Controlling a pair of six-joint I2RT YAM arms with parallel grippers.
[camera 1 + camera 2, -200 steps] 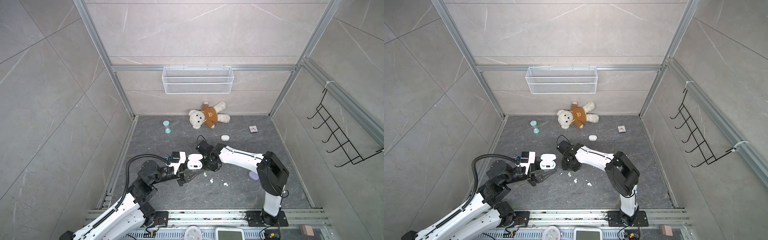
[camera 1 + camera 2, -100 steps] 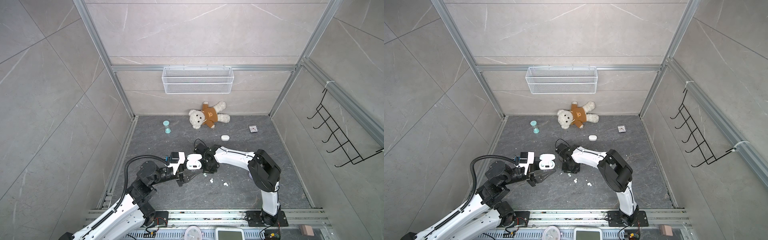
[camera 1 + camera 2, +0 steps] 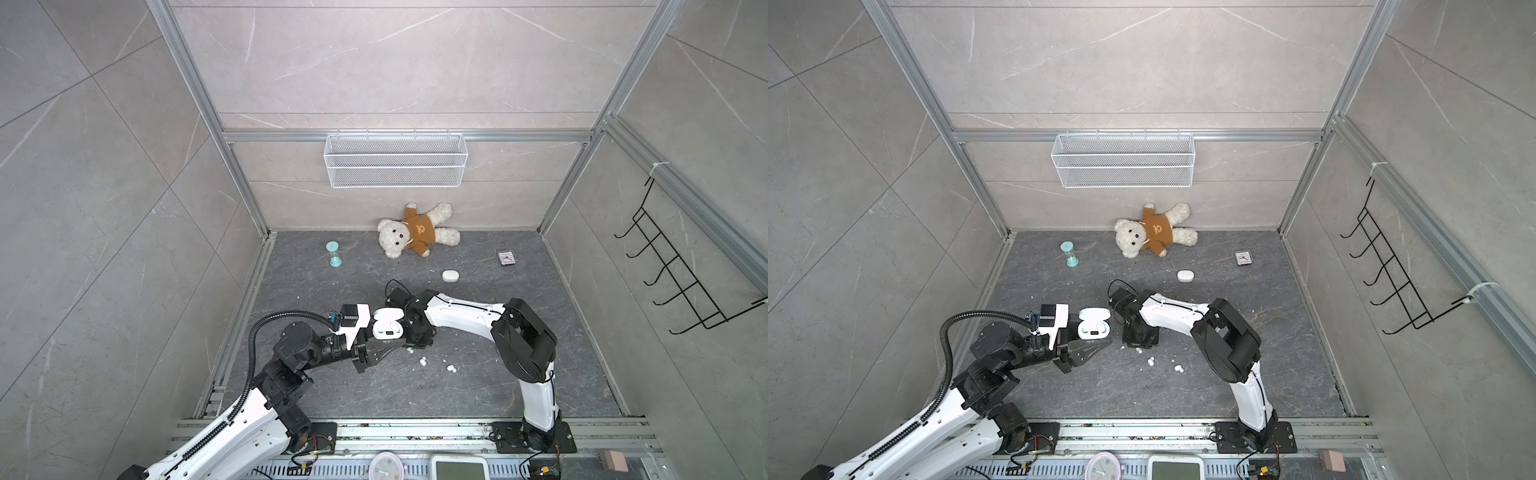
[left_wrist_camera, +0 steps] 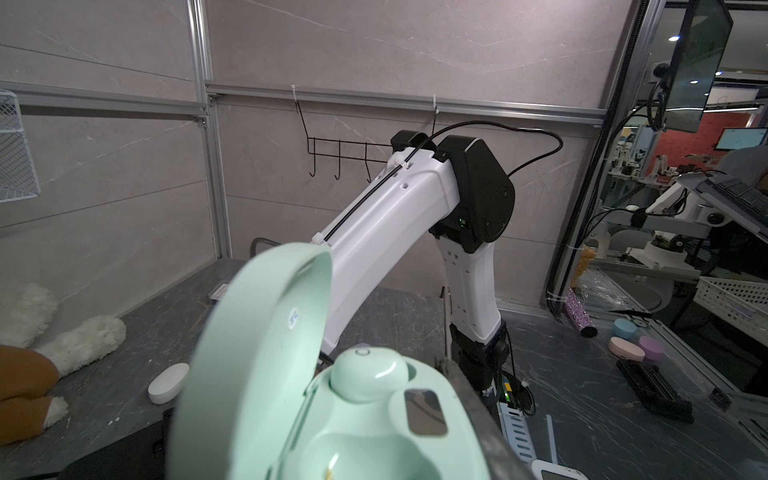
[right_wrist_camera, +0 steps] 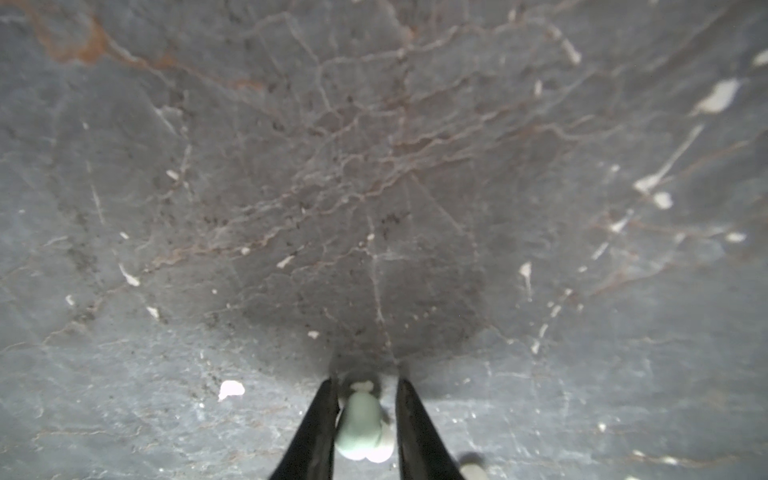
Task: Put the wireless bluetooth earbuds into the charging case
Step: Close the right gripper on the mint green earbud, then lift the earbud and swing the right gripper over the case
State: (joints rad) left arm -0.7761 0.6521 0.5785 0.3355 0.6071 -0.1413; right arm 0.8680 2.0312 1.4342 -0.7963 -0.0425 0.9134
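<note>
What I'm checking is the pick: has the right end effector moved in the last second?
Yes, slightly: the right end effector has edged away from the teddy bear, toward the front rail.

case (image 4: 257, 374): mint green, lid open and tilted back | mint bud (image 4: 368, 374): glossy, seated in one socket, other socket empty | second mint bud (image 5: 359, 419): pale tip, lying on grey floor | pale buds (image 3: 423, 361): tiny, scattered loose on floor near case
</note>
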